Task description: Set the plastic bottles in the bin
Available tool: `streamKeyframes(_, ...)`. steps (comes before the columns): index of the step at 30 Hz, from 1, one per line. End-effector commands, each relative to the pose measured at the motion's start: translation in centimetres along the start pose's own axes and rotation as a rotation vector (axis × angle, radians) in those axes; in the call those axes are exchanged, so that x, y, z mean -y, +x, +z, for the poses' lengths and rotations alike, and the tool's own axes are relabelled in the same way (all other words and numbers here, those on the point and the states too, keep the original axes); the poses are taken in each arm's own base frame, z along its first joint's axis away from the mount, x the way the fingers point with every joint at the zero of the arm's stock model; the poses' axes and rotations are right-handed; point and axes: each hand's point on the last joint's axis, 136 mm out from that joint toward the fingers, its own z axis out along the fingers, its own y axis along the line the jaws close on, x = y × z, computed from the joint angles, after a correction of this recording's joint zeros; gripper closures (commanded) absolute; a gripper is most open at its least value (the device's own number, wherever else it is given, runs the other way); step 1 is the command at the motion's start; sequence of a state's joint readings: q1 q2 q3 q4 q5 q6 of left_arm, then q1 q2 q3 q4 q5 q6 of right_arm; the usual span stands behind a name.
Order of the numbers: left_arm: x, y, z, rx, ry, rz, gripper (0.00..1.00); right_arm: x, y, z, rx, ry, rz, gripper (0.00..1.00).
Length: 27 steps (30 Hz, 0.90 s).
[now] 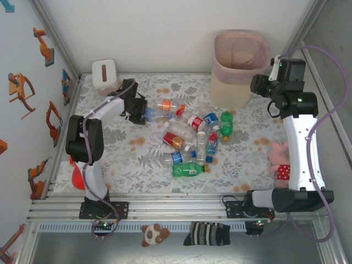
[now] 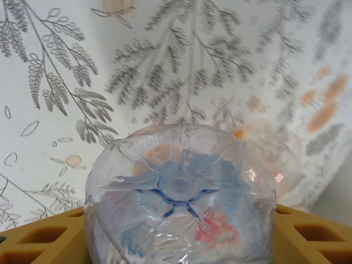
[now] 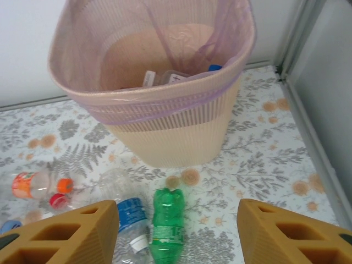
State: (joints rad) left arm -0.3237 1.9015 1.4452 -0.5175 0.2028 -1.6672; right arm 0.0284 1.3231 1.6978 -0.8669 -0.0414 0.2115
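My left gripper is shut on a clear bottle lying at the table's back left. The left wrist view looks onto that bottle's base, wedged between both orange fingers. More plastic bottles lie scattered mid-table, among them a green one. The beige-pink bin stands at the back right with some bottles inside. My right gripper hovers open and holds nothing, just right of the bin, over a green bottle and a blue-labelled one.
A white tissue box sits in the back left corner. A pink plush toy lies by the right arm, and a red object by the left arm's base. A plush dog and a striped sock lie beyond the front rail.
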Motion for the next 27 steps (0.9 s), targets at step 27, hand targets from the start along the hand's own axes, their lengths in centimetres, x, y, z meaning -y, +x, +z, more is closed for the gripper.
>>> streamKeyframes(27, 10.0, 12.6, -22.0, 0.068, 0.777, 1.033, 0.42, -24.2, 5.0, -1.4, 0.060, -0.793, -0.429, 0.39)
